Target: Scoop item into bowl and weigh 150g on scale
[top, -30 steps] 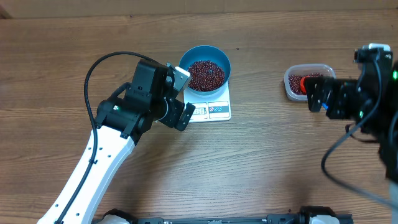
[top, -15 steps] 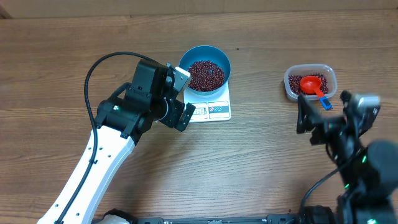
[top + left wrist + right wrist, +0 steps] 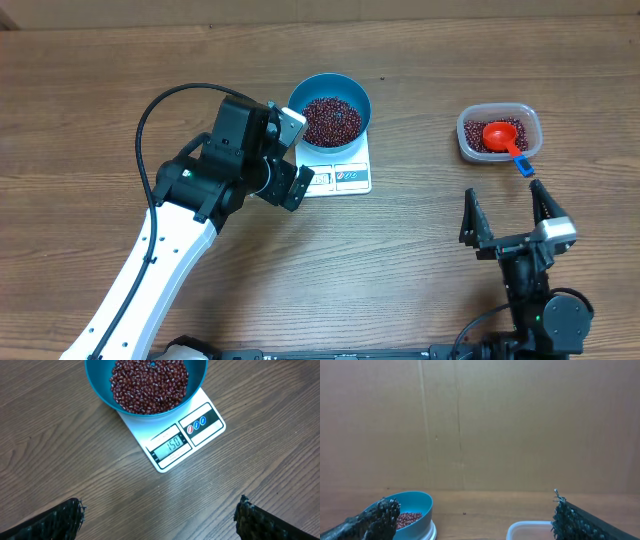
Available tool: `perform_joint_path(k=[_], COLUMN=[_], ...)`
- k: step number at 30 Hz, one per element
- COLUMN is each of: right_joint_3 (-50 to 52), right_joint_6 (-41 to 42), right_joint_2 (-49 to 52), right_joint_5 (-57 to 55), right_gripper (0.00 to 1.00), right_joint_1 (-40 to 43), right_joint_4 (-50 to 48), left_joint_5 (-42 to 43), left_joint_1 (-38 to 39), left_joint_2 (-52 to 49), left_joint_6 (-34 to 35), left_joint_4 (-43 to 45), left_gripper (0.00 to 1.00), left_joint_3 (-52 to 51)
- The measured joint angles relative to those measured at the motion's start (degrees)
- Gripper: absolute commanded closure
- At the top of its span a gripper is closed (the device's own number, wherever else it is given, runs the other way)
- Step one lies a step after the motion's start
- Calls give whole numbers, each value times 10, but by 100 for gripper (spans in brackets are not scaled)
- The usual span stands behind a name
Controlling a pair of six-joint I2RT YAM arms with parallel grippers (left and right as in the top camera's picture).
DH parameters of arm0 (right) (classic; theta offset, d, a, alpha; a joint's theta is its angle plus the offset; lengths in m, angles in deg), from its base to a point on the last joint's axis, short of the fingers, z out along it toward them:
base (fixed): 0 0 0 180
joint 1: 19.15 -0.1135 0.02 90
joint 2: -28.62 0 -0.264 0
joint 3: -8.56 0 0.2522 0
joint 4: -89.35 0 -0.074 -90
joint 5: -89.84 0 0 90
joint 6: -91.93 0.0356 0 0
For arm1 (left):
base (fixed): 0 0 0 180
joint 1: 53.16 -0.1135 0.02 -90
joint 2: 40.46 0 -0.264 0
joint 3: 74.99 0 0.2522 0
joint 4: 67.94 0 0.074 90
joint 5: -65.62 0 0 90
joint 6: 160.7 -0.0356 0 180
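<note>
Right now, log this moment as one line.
left gripper open near scale | right gripper open, empty | beans in bowl on scale | display 150 | scoop in tub

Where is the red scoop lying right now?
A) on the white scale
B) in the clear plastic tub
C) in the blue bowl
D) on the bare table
B: the overhead view shows the red scoop resting inside the clear plastic tub, far from the bowl.
</note>
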Motion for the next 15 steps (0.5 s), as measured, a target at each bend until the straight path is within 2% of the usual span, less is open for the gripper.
perform_joint_path(k=[8, 15], right_joint_3=[52, 59], right_joint_6=[0, 3], right_joint_2=[-31, -32], right_joint_5=[0, 0], right_gripper=[0, 0], right_joint_1=[0, 0], right_joint_4=[-7, 90], left_joint_5=[0, 0], left_joint_1=[0, 0], left_joint_2=[0, 0], left_joint_6=[0, 0], left_joint_4=[0, 0], left_gripper=[1, 1], left_joint_3=[0, 0])
